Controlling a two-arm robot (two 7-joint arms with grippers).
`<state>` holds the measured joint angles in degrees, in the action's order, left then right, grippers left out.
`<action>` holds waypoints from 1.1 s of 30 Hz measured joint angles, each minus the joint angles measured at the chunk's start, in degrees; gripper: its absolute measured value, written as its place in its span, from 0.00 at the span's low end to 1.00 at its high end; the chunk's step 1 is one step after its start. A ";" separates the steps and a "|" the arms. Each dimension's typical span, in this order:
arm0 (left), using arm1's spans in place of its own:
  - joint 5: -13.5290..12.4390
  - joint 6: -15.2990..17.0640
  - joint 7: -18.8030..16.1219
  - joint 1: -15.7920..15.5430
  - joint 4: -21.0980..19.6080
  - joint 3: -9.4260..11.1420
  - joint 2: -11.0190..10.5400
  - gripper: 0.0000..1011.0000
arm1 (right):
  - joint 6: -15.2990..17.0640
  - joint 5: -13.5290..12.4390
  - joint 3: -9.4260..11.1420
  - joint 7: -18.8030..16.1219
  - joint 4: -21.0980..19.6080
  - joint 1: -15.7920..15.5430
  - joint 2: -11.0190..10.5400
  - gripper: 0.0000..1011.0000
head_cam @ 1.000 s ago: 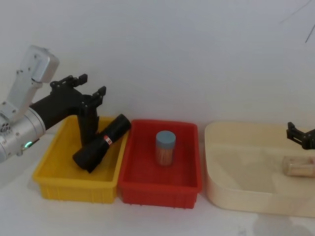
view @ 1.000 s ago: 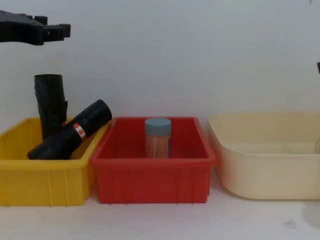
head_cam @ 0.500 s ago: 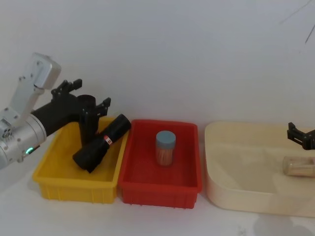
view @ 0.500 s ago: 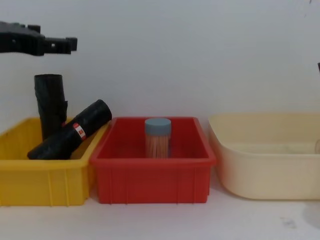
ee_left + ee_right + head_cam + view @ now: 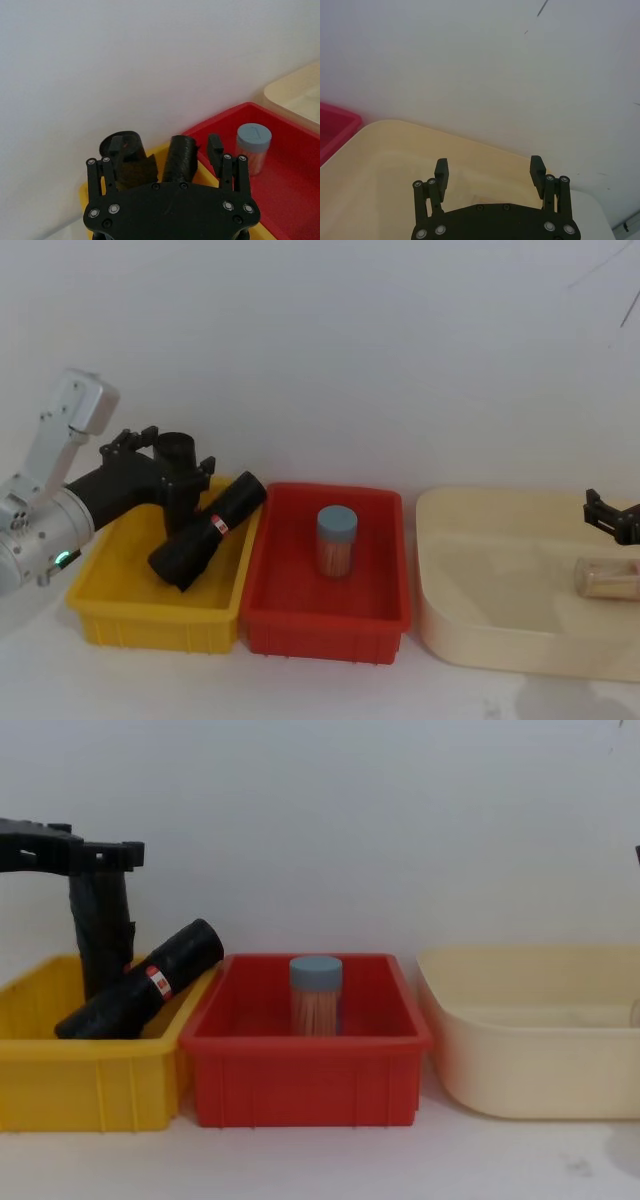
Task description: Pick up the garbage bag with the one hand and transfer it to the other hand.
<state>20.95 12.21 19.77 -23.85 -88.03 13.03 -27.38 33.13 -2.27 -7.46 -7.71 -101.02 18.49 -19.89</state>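
Note:
A black garbage bag roll [image 5: 178,490] stands upright in the yellow bin [image 5: 120,610], also seen from the side [image 5: 100,930]. My left gripper [image 5: 178,448] is open, level with the top of that roll [image 5: 121,143], its fingers [image 5: 128,851] on either side and not closed on it. A second black roll [image 5: 205,530] with a red-and-white label leans against the first, its upper end [image 5: 181,156] on the bin's rim. My right gripper [image 5: 610,517] hangs open over the cream tub [image 5: 480,640], nothing between its fingers [image 5: 441,172].
A red bin [image 5: 300,625] next to the yellow one holds a clear jar with a blue lid [image 5: 336,540]. A light-brown cylinder [image 5: 608,580] lies in the cream tub under my right gripper. A white wall stands close behind the bins.
My left gripper has come down from above the upright roll to the level of its top, still open. Both rolls and the right arm have stayed put.

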 joint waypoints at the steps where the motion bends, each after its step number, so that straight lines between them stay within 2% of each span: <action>1: 0.00 -0.01 -0.10 -0.18 0.24 -0.02 0.12 0.99 | 0.00 0.00 0.00 0.00 0.00 0.00 0.00 0.99; 14: -0.70 -0.80 -3.05 -3.79 4.54 -1.09 2.74 0.99 | 0.00 0.00 0.00 0.00 0.01 0.00 0.00 0.99; 21: -0.85 -0.47 -4.24 -4.53 5.84 -1.63 4.08 0.99 | 0.00 0.00 -0.01 0.00 0.01 0.00 0.00 0.99; 33: -0.64 0.84 -4.21 -5.45 7.99 -1.86 5.50 0.99 | 0.00 0.00 -0.01 0.00 0.01 0.01 0.00 0.99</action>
<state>20.32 13.05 15.56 -29.30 -80.04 11.17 -21.88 33.13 -2.27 -7.47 -7.71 -101.00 18.50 -19.89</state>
